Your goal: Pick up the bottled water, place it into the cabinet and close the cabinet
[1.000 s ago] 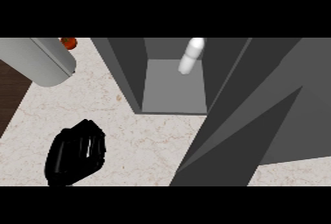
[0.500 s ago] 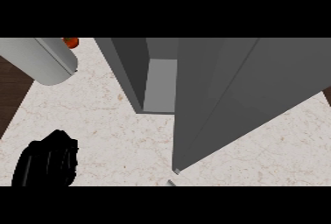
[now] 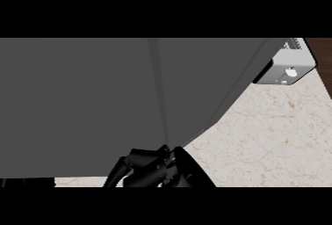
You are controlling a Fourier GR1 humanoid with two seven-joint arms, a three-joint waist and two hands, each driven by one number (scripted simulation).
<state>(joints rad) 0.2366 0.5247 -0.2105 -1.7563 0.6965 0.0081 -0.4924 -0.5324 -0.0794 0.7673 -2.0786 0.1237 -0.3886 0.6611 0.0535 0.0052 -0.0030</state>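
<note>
The grey cabinet [image 3: 97,105] fills most of the head view. Its door and side meet at a thin seam [image 3: 159,96], and no opening shows. The bottled water is out of sight. My right hand [image 3: 150,169] shows at the lower middle, right under the bottom end of the seam. It is open, with its fingers [image 3: 139,154] pointing up against the cabinet's lower edge and nothing in them. A dark wedge [image 3: 191,173] lies beside the hand on its right. A bit of my left hand shows at the lower left edge.
A marbled beige counter [image 3: 272,140] stretches to the right of the cabinet. A white and grey appliance [image 3: 285,68] stands at the upper right, next to a strip of dark wood [image 3: 322,57].
The open door has swung partway shut, hiding the inside of the cabinet and the bottle. The view has hardly shifted, but the door now fills it. The left hand has slid partly out at the lower left.
</note>
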